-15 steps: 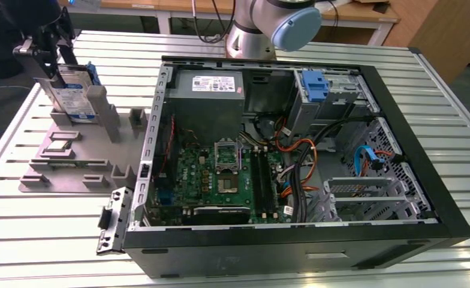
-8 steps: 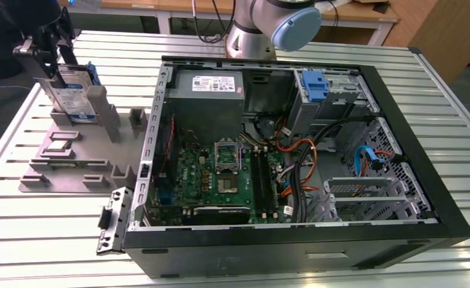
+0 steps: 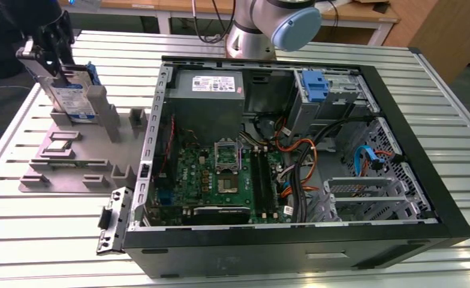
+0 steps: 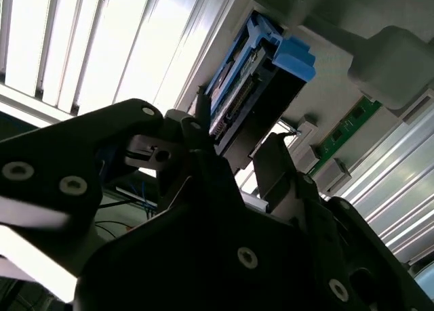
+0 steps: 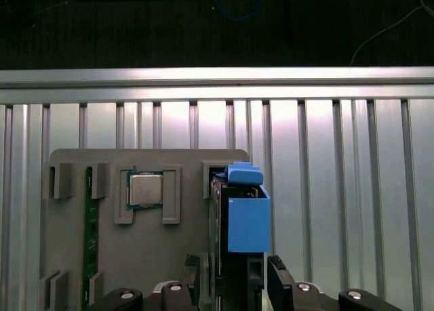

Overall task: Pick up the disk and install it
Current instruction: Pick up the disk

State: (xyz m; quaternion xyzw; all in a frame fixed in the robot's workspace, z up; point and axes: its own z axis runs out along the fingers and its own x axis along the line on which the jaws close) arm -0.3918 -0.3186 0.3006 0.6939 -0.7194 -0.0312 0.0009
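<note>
**Pick-up stage; installation not begun.** The disk [image 3: 72, 96] stood upright in its slot of the grey holder [image 3: 99, 150], on the exterior view's left of the open case [image 3: 427, 198]. The pincer [image 5: 236, 274] straddled the disk's top edge; it was not clenched, but whether it was closing could not be told. The counter [image 3: 27, 240] was slatted aluminium. Wooden furniture [image 3: 443, 30] and cables [image 3: 207, 21] lay beyond its far edge.

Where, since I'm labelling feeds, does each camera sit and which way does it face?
Exterior view: off the arm, high, facing down on the open computer case; arm, pincer show.
First wrist view: at the wrist, facing down past the pincer at the disk.
Second wrist view: at the wrist, behind the pincer, facing the disk.
Both share pincer and disk.
</note>
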